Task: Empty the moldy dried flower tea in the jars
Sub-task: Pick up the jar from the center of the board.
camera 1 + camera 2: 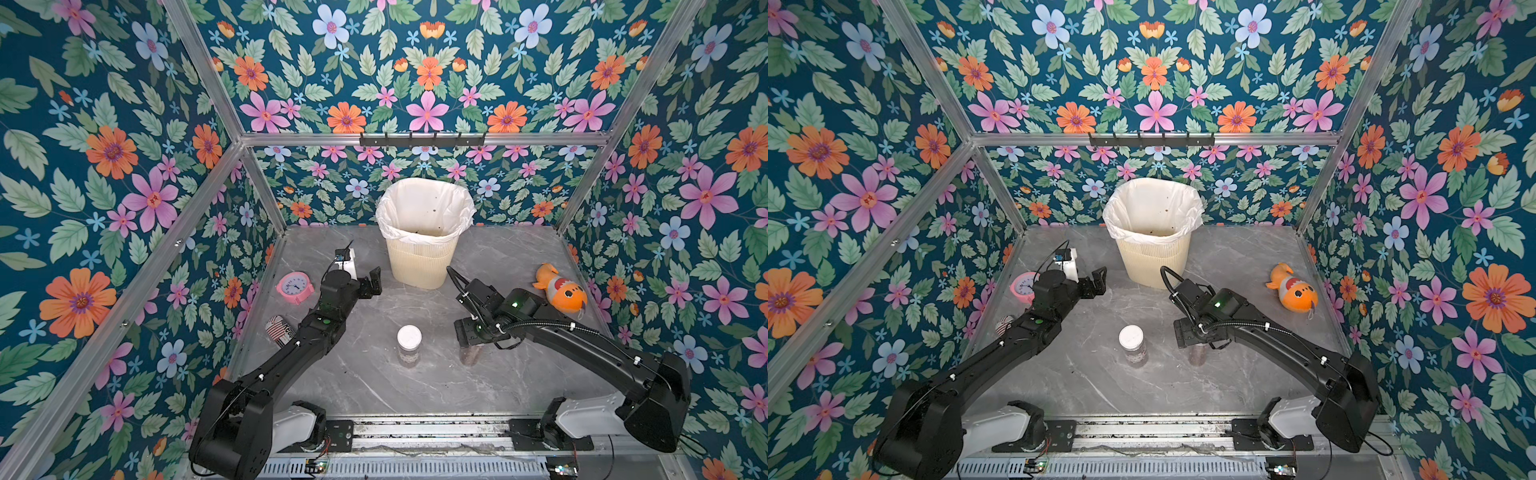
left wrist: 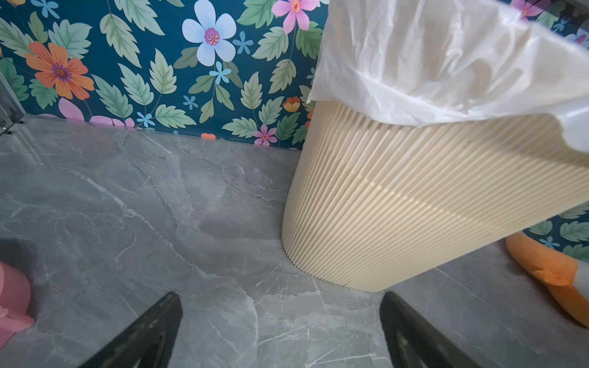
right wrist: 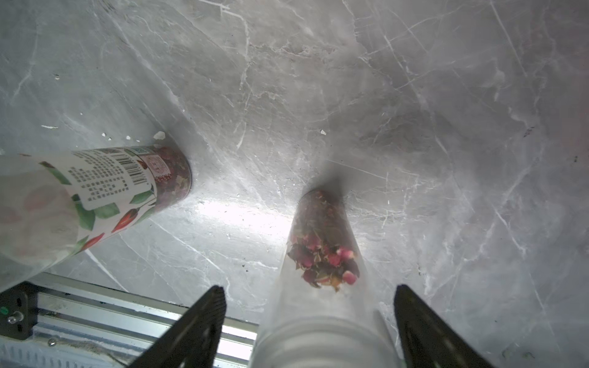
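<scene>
right gripper (image 3: pixel 309 287) astride jar (image 3: pixel 322 248), jaws apart, ready for clamping | left gripper (image 2: pixel 279 294) spread, empty; I park it near bin (image 2: pixel 414 207) for pouring

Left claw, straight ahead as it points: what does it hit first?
The left claw likely meets the marble tabletop just short of the cream ribbed bin; depth is unclear, so the bin might come first.

The left arm (image 1: pixel 291 357) and right arm (image 1: pixel 582 345) are matte black boxy links on white-shelled bases (image 1: pixel 293 424), each bearing a green light (image 1: pixel 327 321) and white zip ties (image 1: pixel 572 327), the right also a ribbed black hose (image 1: pixel 536 325); left claw (image 2: pixel 279 296) and right claw (image 3: pixel 308 287) have tapered black fingers.
</scene>
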Tool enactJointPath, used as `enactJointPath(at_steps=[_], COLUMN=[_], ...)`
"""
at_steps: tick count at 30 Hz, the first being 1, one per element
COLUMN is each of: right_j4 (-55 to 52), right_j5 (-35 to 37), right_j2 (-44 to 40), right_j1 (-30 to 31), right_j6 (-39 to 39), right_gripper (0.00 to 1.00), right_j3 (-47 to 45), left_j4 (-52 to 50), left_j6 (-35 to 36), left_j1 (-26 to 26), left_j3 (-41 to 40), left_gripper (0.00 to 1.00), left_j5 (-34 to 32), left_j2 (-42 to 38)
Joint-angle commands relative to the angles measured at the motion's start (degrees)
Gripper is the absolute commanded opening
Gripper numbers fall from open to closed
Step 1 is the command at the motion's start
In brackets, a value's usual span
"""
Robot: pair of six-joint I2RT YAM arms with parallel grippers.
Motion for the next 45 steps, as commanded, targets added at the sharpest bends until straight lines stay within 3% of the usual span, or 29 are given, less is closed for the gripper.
enactJointPath(at_steps=[1,8,13,18,22,25,29,39,45], right_j4=[-1.50,-1.50,-2.17,-2.48,-2.97,-3.69,-3.44,-2.50,-0.36], right_j5=[1.45,0.78,-0.20,-3.16,-6.41,-8.17,-12.04,-18.29,-22.32], right_j2=[0.05,-0.50,-1.52,-4.53,-6.46,-7.13,-7.56,-5.46,-4.61], right_j1=[0.10,0.05,-0.62,-5.95,-11.62,-15.07,-19.08,-21.08,-21.08], right_j6=[1.82,1.85,0.42,-3.92,-8.21,-10.99,-13.38,-15.84,-15.72], right_gripper=[0.64,0.57,0.47,0.46,0.45,0.46,0.46,0.46,0.46], right_j3=[0.08,0.26,1.46,3.82,6.92,10.18,13.92,19.83,20.58], left_j4=[1.10,0.93,0.92,1.51,4.15,4.40,2.00,1.87,2.91], left_j6=[-0.15,-0.02,1.13,4.30,7.48,10.39,15.83,23.23,21.34], left_j1=[-0.09,-0.03,-0.11,-1.18,-3.10,-5.74,-10.83,-19.41,-21.33], left_j3=[-0.07,-0.10,0.56,3.24,6.41,10.29,16.55,24.22,25.12], left_gripper=[0.99,0.99,0.99,0.99,0.99,0.99,0.99,0.99,0.99], left_j5=[-0.65,-0.26,2.78,10.88,21.37,28.83,33.77,46.80,49.83], left_j2=[-0.19,-0.04,-0.02,1.01,3.22,6.24,11.66,19.47,20.63])
